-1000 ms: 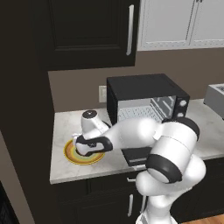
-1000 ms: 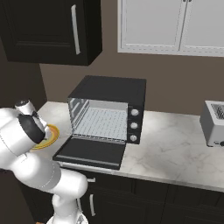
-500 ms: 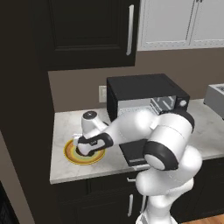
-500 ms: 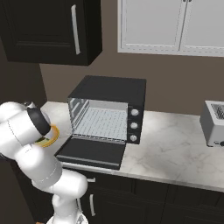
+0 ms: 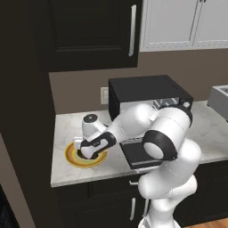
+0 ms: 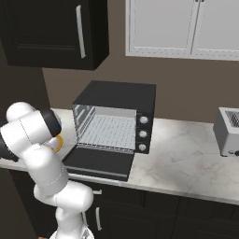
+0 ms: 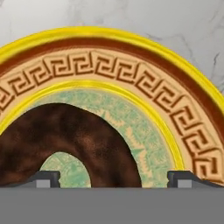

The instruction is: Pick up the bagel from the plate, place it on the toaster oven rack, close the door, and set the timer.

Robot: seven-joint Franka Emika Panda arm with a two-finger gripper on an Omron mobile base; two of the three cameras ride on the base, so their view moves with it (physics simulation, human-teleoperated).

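While we look along the hand: our gripper hangs low over the plate, its two dark fingertips spread wide, one each side of the bagel's near arc
Pincer: released, jaws far apart, nothing clenched between them
Bagel: the bagel lies flat on the plate's pale green centre, its dark glazed ring between our fingertips; we cannot tell whether they touch it
Plate: the plate sits on the marble counter left of the toaster oven, near the counter's front edge, with our hand directly above it
Toaster oven: black box against the back wall, cavity open toward us
Door: the door lies folded down flat in front of the toaster oven, over the counter's front edge
Rack: the toaster oven rack rests level inside the toaster oven, bare
Toaster: a silver toaster stands well apart, right of the toaster oven
Knobs: three knobs run down the toaster oven's right front panel
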